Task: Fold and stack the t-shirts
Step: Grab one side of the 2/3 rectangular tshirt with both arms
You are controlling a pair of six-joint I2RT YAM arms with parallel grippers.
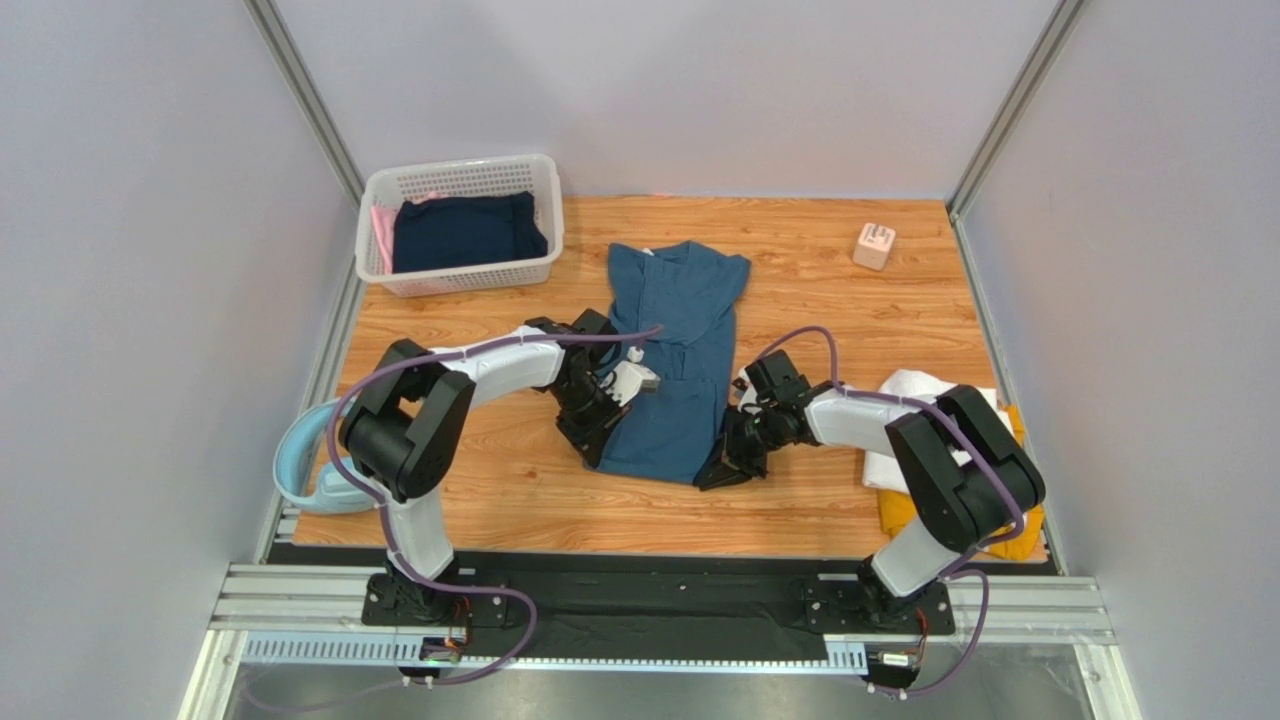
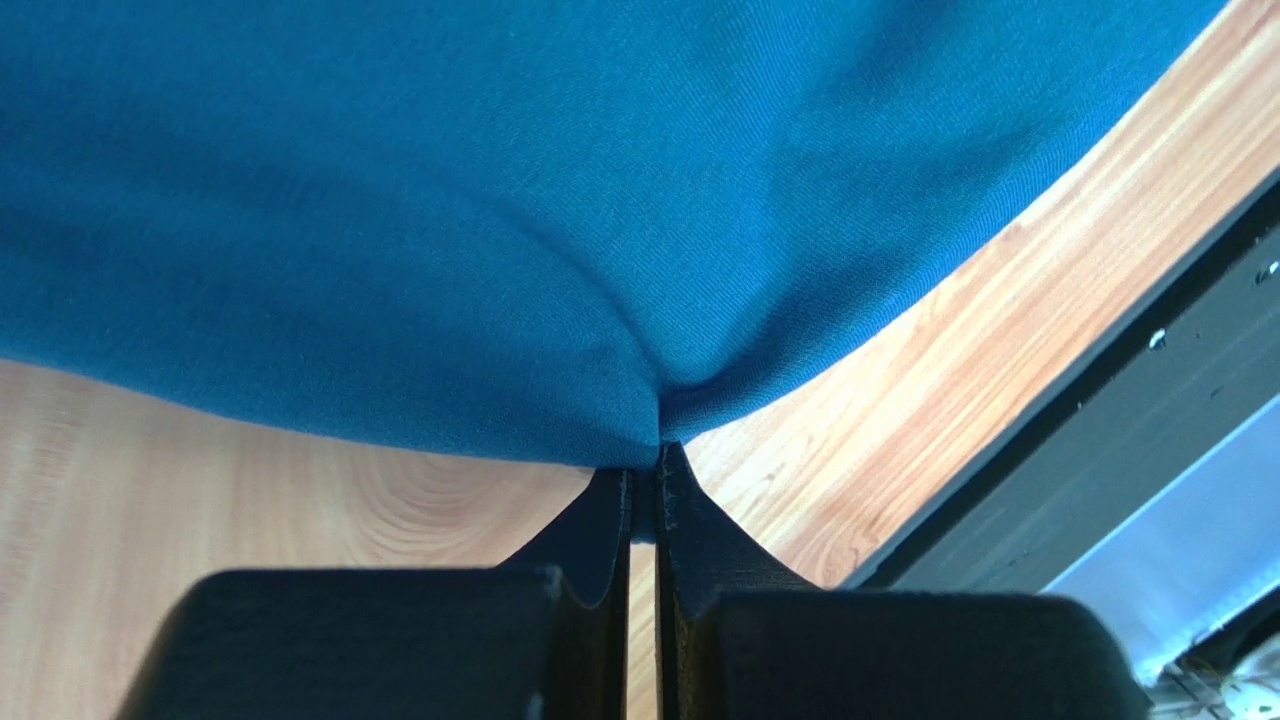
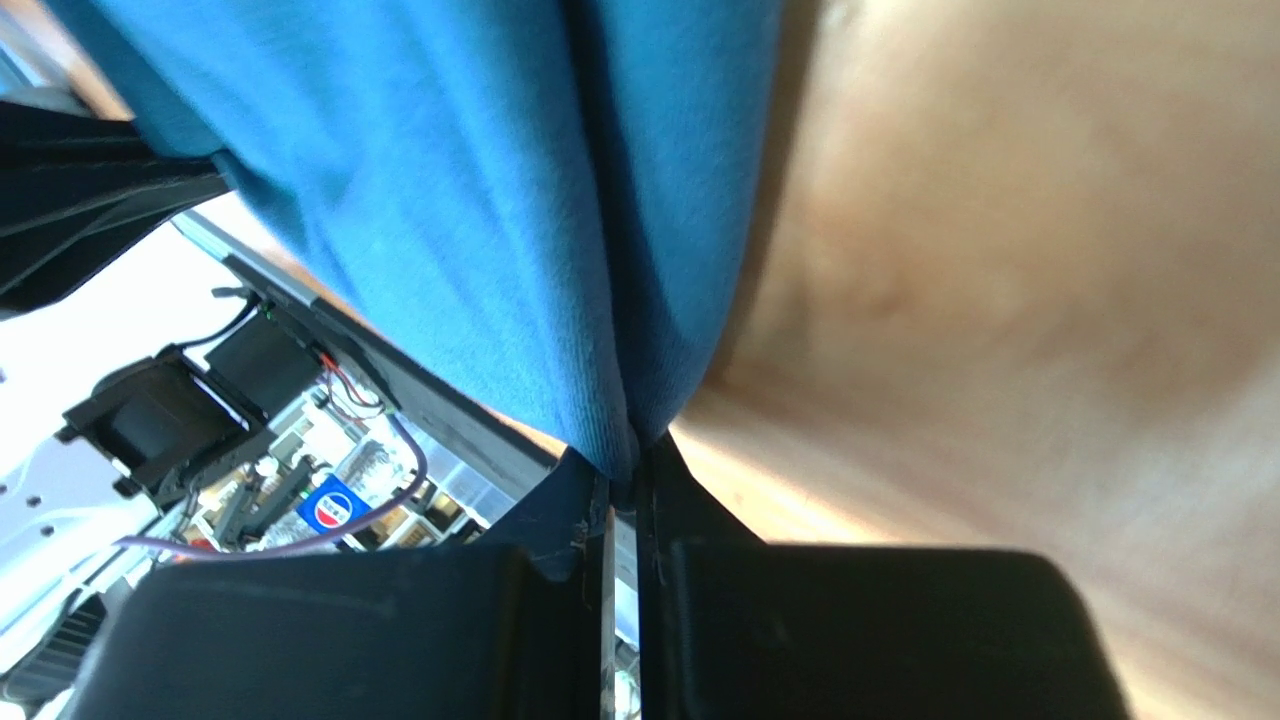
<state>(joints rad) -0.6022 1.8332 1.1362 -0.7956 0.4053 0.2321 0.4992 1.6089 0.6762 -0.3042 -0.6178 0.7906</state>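
In the middle of the bench (image 1: 496,503) lies the teal tee (image 1: 679,323), folded into a narrow strip that runs from the far side toward the near edge. The left gripper (image 1: 597,440) sits at its near left corner and the right gripper (image 1: 718,468) at its near right corner, the two arms reaching in from either side. In the left wrist view the left gripper (image 2: 657,462) has its fingers clenched on a small pinch of the tee's (image 2: 496,210) edge, and the cloth puckers toward the tips, with bare wood below and a black rail at the right. In the right wrist view the right gripper (image 3: 628,455) has its fingers pressed together on a fold of the tee (image 3: 496,195), which stretches away from the tips in a ridge, with blurred wood beside it. By the right edge of the bench, partly under the right arm, a folded white tee (image 1: 920,387) lies on a yellow tee (image 1: 899,513). At the far left corner stands a white basket (image 1: 451,279) holding a navy garment (image 1: 466,230) and a bit of pink cloth (image 1: 385,237). Near the far right corner sits a small pale cube (image 1: 875,245). At the left edge, close to the near corner, lies a pale-blue rounded item (image 1: 298,450).
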